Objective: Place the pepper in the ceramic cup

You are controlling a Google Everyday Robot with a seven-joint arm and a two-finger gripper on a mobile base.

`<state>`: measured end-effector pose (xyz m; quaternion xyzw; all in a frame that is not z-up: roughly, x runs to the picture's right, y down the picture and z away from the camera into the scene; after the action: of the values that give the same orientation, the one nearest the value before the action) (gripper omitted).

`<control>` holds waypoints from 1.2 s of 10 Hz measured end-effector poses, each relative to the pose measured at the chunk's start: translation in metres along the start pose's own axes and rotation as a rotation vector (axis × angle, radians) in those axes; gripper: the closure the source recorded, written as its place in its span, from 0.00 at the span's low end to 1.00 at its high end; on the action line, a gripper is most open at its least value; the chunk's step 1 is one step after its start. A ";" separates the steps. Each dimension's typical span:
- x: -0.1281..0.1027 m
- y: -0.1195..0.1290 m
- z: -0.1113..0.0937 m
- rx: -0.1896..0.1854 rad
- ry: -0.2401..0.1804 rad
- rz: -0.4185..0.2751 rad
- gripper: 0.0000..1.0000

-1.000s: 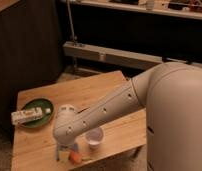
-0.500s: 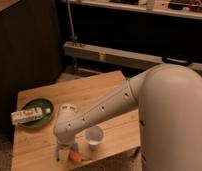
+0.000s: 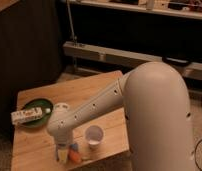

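The pepper (image 3: 75, 158), small and orange, lies on the wooden table (image 3: 94, 95) near its front edge. The ceramic cup (image 3: 94, 136), white and upright, stands just right of it. My gripper (image 3: 62, 153) points down at the table's front edge, right beside the pepper on its left. Its jaws stand open and nothing is held. The gripper's blue-grey finger is right by the pepper.
A green plate (image 3: 43, 106) sits at the table's left with a white box (image 3: 27, 116) across it. My big white arm (image 3: 154, 115) covers the table's right side. A dark wall and low shelf stand behind.
The arm has shifted slightly and its bulk fills less of the right side. The gripper stays low by the pepper; pepper and cup have not moved.
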<state>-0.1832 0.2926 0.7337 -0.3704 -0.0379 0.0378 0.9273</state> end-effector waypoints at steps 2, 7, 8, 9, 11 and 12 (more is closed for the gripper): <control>-0.002 0.000 0.004 0.006 0.013 -0.004 0.20; -0.005 0.001 0.009 0.014 0.036 -0.032 0.45; -0.005 0.001 0.010 0.013 0.033 -0.034 0.53; -0.005 0.001 0.010 0.011 0.028 -0.036 0.65; -0.006 0.001 0.011 0.008 0.021 -0.041 0.84; -0.005 0.001 0.010 0.004 0.011 -0.046 0.93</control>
<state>-0.1891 0.2998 0.7405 -0.3676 -0.0411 0.0145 0.9290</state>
